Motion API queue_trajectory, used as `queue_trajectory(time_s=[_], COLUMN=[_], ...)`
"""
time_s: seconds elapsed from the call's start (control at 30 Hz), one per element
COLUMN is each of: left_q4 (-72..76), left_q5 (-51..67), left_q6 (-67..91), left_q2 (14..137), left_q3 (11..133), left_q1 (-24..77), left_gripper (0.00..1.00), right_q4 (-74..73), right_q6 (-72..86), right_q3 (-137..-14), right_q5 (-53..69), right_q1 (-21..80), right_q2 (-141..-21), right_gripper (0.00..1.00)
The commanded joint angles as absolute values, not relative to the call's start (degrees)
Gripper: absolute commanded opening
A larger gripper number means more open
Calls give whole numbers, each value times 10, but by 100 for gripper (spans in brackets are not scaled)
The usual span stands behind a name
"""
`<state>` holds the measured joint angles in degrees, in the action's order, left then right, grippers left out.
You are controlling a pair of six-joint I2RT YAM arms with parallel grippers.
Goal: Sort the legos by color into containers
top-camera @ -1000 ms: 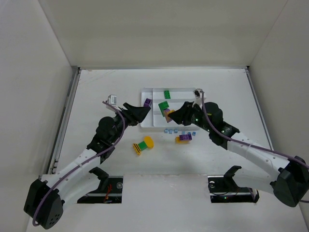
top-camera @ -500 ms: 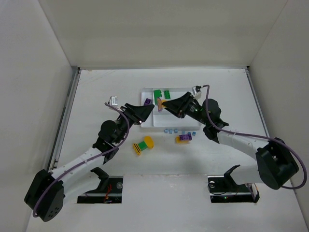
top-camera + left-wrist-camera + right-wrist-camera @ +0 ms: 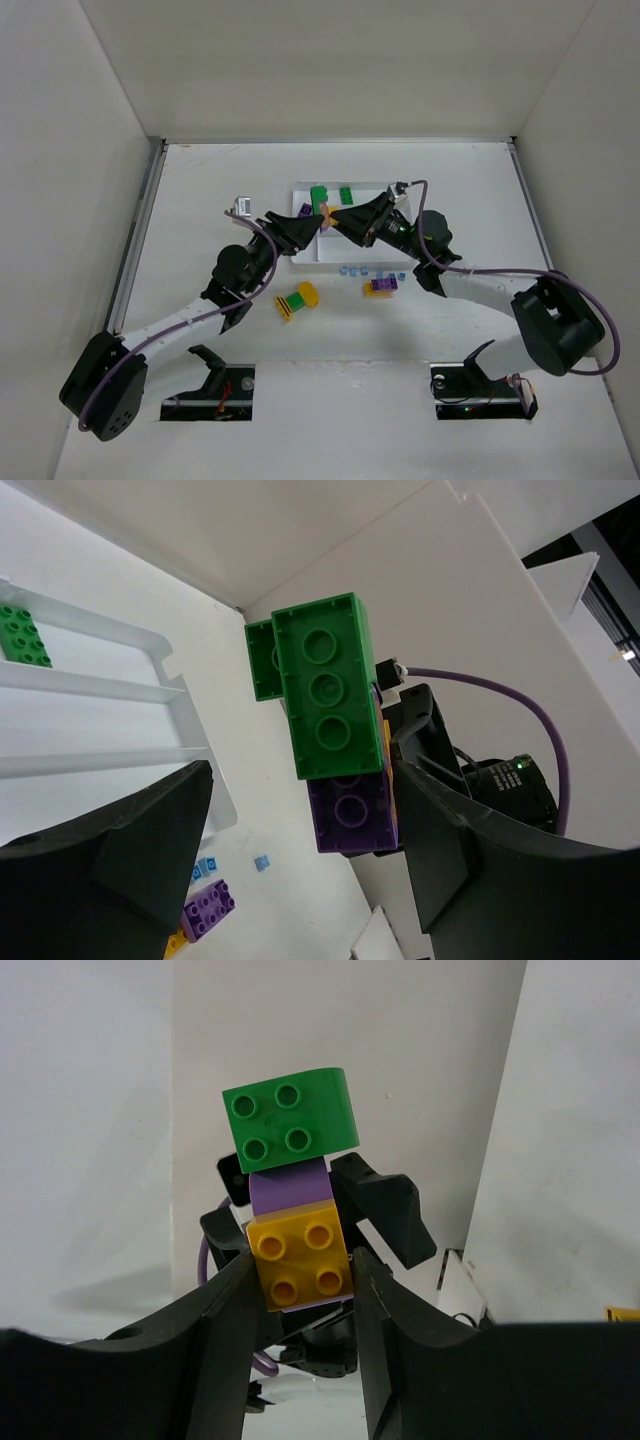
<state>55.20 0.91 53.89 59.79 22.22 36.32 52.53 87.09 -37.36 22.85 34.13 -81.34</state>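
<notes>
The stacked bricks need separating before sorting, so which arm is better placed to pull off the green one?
Left, probably: the left gripper is open astride the green brick, while the right gripper is shut on the yellow brick at the stack's other end.

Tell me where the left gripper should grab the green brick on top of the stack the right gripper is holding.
Grip the green brick by the end that sticks out past the purple brick, closing on its two flat long sides. Come from opposite the right gripper, which clamps only the yellow brick; the open left gripper faces that end.
</notes>
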Motion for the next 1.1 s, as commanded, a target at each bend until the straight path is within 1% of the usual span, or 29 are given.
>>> queue_trajectory(time_s=[0.0, 0.43, 0.93, 1.07], left_q4=[621, 655, 652, 654], left_q5=[6, 11, 13, 18], left_q6=[527, 526, 526, 528], left_q2=[597, 620, 620, 617], left_q3=[243, 252, 246, 240], left_q1=[368, 371, 364, 360], left_gripper=[70, 61, 32, 26], right_q4=[611, 642, 670, 675], right_q6=[906, 935, 949, 949], right_q3=[-369, -385, -389, -382], right_q5=[239, 244, 244, 244], right_q1=[347, 360, 359, 360], right_q2=[-823, -868, -896, -894], right_gripper=[24, 24, 25, 25])
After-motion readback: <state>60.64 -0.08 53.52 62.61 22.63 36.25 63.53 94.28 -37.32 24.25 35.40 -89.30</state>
